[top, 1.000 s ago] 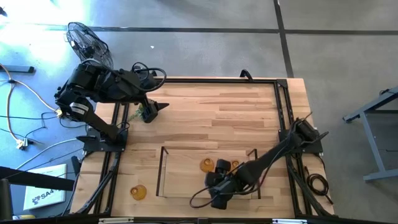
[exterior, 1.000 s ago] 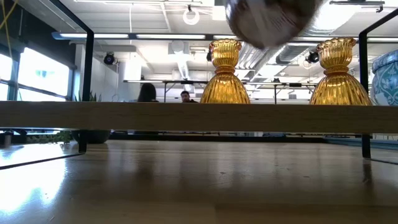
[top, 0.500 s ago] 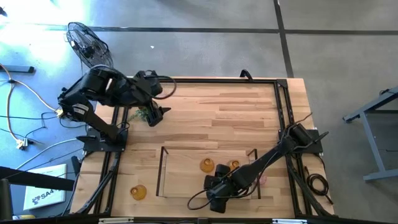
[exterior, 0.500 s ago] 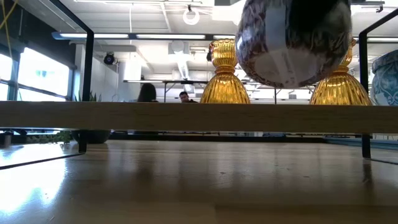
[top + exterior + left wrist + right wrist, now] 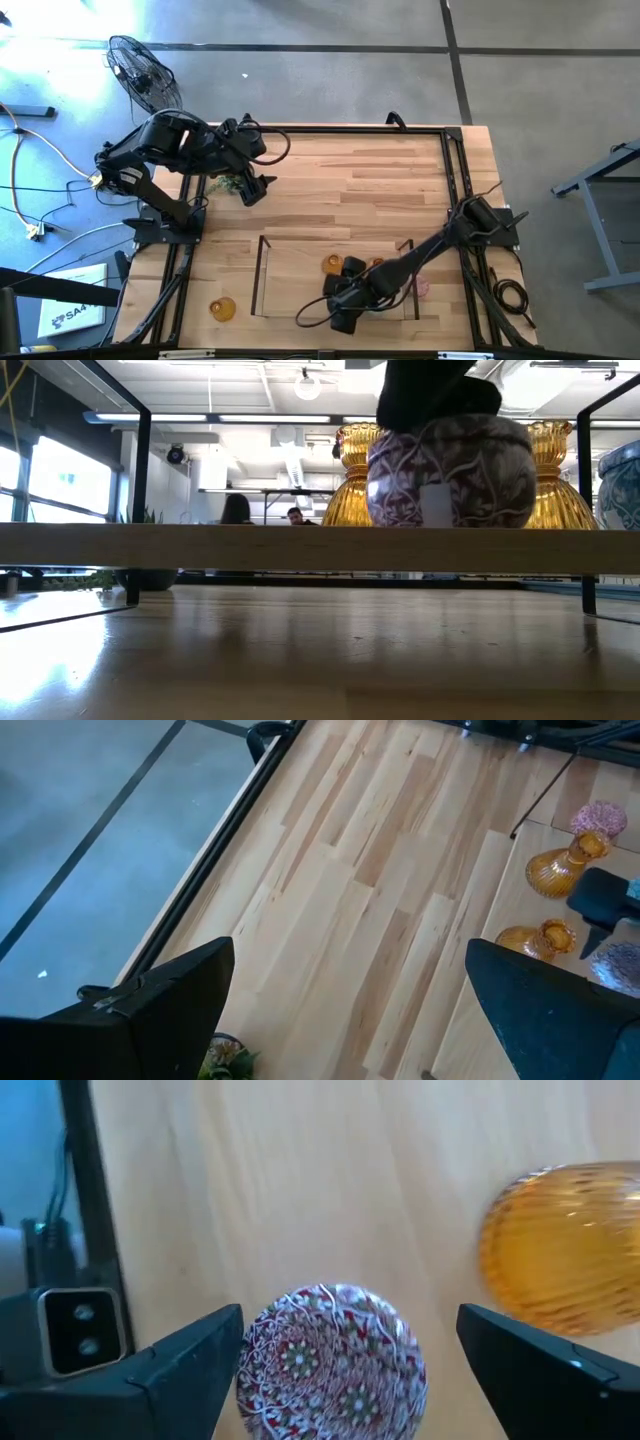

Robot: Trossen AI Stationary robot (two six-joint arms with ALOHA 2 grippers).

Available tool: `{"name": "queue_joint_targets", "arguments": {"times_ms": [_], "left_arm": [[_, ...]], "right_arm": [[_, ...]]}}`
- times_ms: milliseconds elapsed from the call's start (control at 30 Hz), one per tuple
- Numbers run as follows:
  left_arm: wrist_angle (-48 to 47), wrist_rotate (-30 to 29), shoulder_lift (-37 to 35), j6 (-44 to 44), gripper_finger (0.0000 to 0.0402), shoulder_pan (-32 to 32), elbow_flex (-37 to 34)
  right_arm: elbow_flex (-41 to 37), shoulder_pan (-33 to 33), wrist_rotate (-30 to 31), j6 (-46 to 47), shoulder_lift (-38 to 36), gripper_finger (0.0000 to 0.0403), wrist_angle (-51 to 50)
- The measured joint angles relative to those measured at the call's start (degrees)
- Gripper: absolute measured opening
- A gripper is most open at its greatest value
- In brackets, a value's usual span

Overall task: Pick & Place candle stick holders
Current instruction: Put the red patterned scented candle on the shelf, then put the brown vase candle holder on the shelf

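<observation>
My right gripper [image 5: 345,1350] is open and points down into the wooden tray [image 5: 262,272]. It stands over the mauve patterned round holder [image 5: 333,1363], with one finger on each side. In the low view the holder [image 5: 448,472] sits low behind the tray's near wall [image 5: 200,545], which hides its base. Two amber holders [image 5: 362,480] [image 5: 548,470] stand upright behind it, and a light blue one [image 5: 622,485] shows at the edge. A pink holder [image 5: 422,287] is just to the right of the tray, and a third amber one [image 5: 222,308] lies outside it. My left gripper [image 5: 350,1010] is open and empty above the table's far left. My right gripper comes at the mauve holder from above, pointing down. A gap shows between one finger [image 5: 540,1365] and the holder's side. The other finger [image 5: 190,1365] is right against the holder's edge [image 5: 243,1375]; I cannot tell whether it touches.
A green mossy ball [image 5: 228,184] lies by the left gripper at the table's far left. A black frame [image 5: 455,180] runs along the table's edges. Bare wood [image 5: 350,190] lies between the tray and the far edge. A fan [image 5: 140,70] stands on the floor beyond.
My right gripper has gone down into the tray with the mauve holder and a little toward the table's left. The holder was hanging high in the low view and now sits low behind the tray wall. My left gripper has shifted slightly toward the table's right.
</observation>
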Motion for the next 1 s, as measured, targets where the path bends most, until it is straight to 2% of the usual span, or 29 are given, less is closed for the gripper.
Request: {"name": "queue_joint_targets", "arguments": {"times_ms": [167, 300, 633, 733, 900, 1000], "left_arm": [[0.0, -0.2, -0.2, 0.0, 0.039, -0.8, 0.0], [0.1, -2.3, -0.5, 0.0, 0.039, -2.7, 0.0], [0.0, -5.1, -0.8, -1.2, 0.039, -7.2, 0.0], [-0.1, -5.9, -0.8, -1.2, 0.039, -9.3, 0.0], [-0.3, -15.4, -3.5, -5.0, 0.039, -14.9, -0.1], [-0.4, -15.7, -6.3, -7.8, 0.039, -20.6, 0.1]], "right_arm": [[0.0, -0.2, 0.5, -0.5, 0.0, 0.0359, -1.2], [1.1, 0.3, 3.3, -3.4, 0.0, 0.0361, -1.2], [14.0, 3.3, 12.2, -15.9, -0.2, 0.0358, -0.8], [18.3, 5.4, 16.2, -19.4, -0.2, 0.0358, -2.2], [23.7, 9.1, 26.4, -20.0, -0.2, 0.0358, -9.1], [24.9, 11.1, 31.4, -18.2, -0.2, 0.0358, -12.7]]}}
